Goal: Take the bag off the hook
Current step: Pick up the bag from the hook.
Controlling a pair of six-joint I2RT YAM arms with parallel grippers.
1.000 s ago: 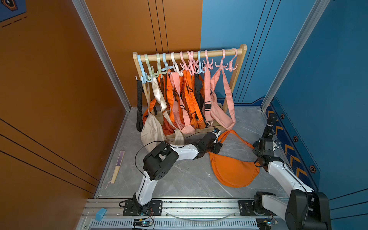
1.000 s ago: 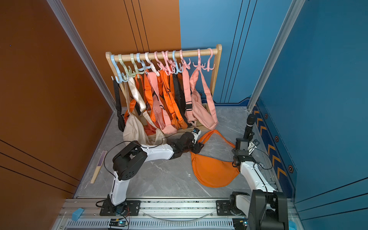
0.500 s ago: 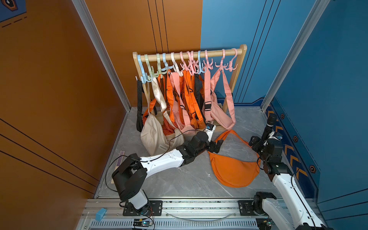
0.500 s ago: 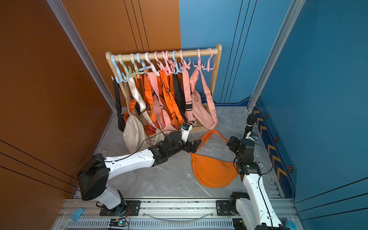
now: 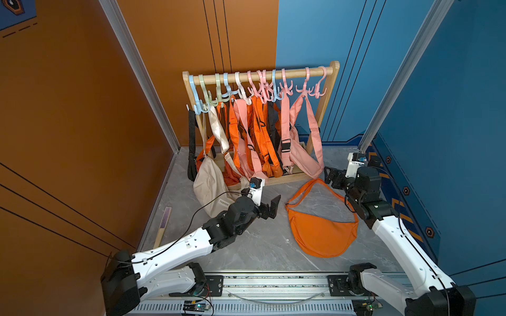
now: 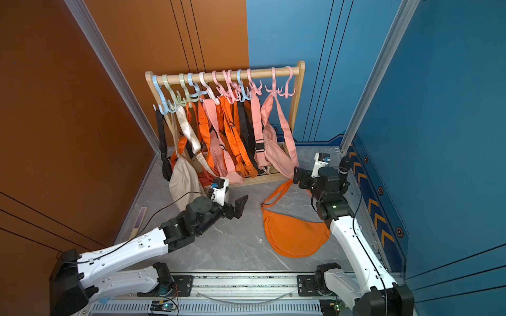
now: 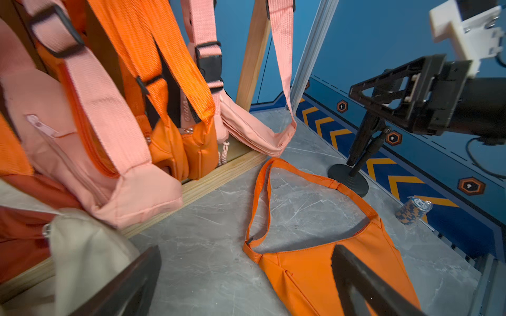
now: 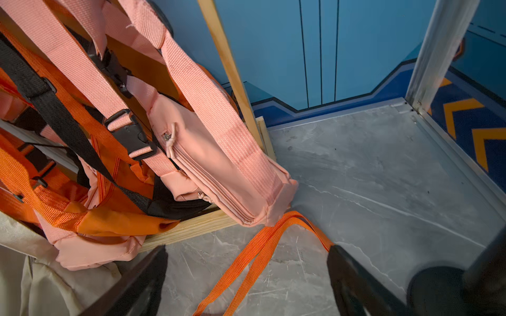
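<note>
The orange bag (image 5: 320,232) lies on the floor (image 5: 246,246), off the rack (image 5: 260,74), and the left hand (image 5: 269,208) and right hand (image 5: 331,177) are both spread apart and empty, so back away gently, clear of its strap (image 5: 302,191).

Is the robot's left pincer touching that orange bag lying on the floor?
Apart. In both top views, bare grey floor shows between the open left pincer and the orange bag.

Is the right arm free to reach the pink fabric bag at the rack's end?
Probably yes: the open right gripper faces the pink fabric bag with nothing between; the orange strap lies below.
</note>
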